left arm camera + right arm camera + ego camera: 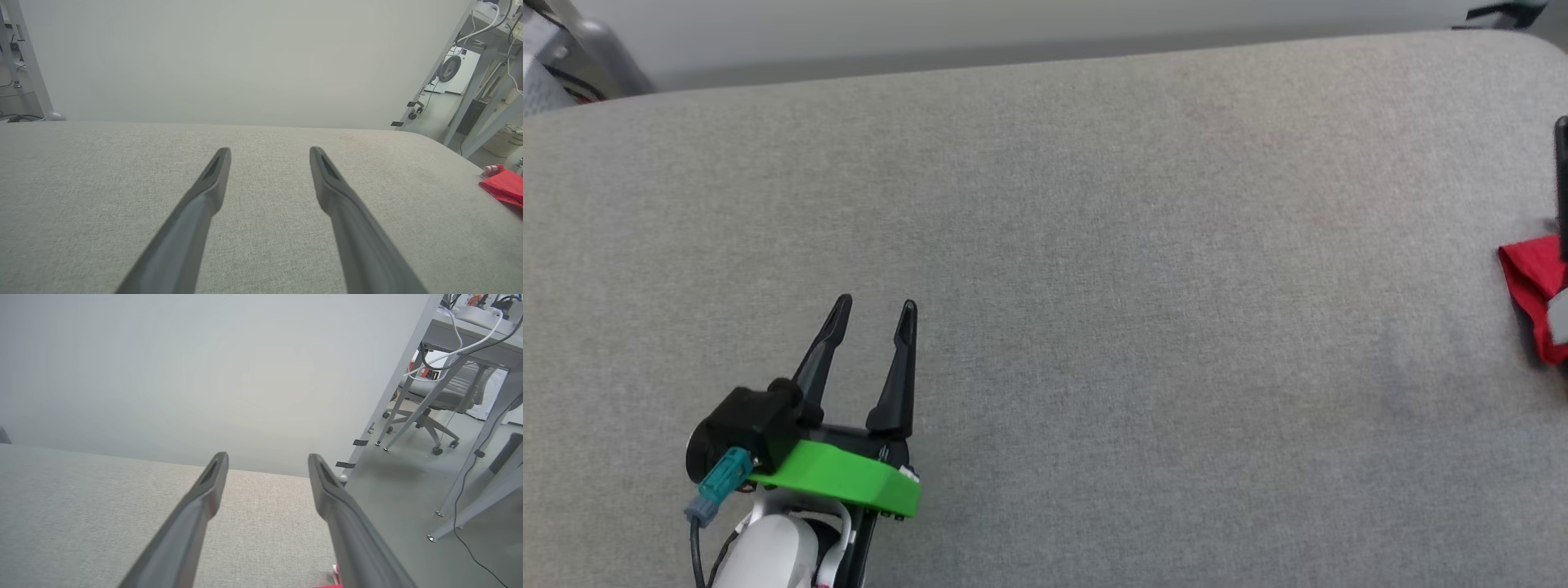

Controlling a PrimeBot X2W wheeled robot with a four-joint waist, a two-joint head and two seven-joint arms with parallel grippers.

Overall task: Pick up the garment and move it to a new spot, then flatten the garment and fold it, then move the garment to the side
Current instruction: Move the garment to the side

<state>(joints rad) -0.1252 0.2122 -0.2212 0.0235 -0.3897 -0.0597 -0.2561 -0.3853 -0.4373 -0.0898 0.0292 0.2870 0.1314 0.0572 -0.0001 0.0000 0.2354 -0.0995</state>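
Idly, the left gripper [876,304] hovered over the bare grey padded surface [1094,245], fingers spread and empty, likely keeping clear. The garment [1531,282] lay compact at the far right edge, apparently set aside. The right gripper [267,457] hung well above it, fingers apart, holding nothing.

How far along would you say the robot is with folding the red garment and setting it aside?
Nearly finished, it seems. Done: the garment lies as a compact bundle at the right edge of the grey surface, apparently folded and set aside. In hand: nothing; the left hand and right hand are open and empty. Left: little, though the fold is mostly out of frame.
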